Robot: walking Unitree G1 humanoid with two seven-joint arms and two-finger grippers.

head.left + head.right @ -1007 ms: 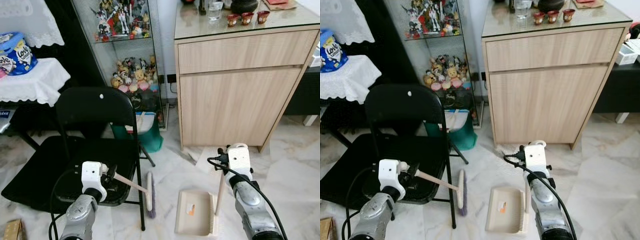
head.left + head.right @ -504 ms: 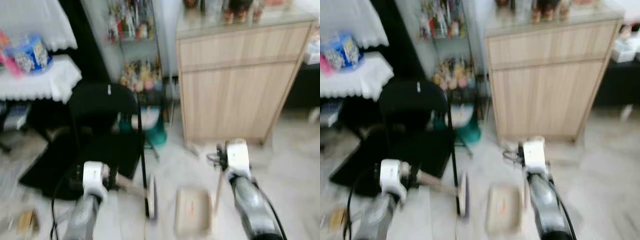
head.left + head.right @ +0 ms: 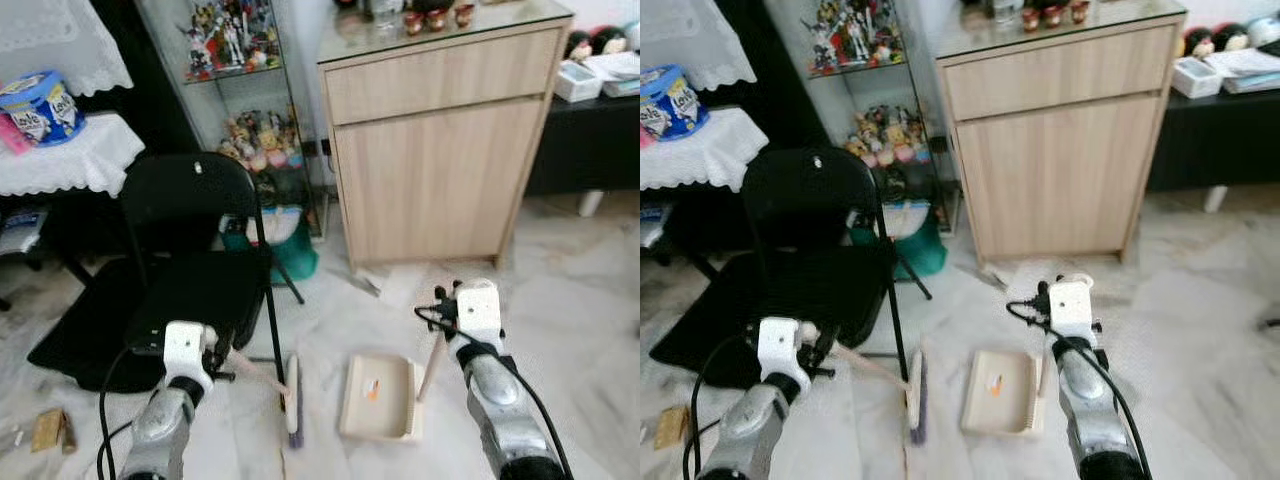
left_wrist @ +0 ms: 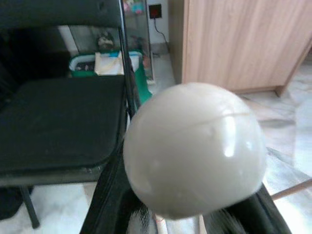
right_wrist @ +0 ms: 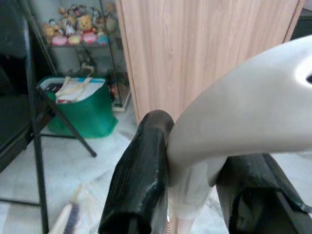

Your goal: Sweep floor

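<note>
The left tool (image 3: 222, 357) grips the light, stiff brush (image 3: 291, 399) at its handle end; the right tool (image 3: 441, 325) clamps the dustpan (image 3: 378, 398) handle.

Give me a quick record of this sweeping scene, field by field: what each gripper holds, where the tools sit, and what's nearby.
left gripper: shut on the broom handle
right gripper: shut on the dustpan handle
broom head: on the marble floor, beside the chair leg
dustpan: flat on the floor, right of the broom head, a small orange scrap in it
folding chair: black, ahead on the left
cabinet: light wood, straight ahead
</note>
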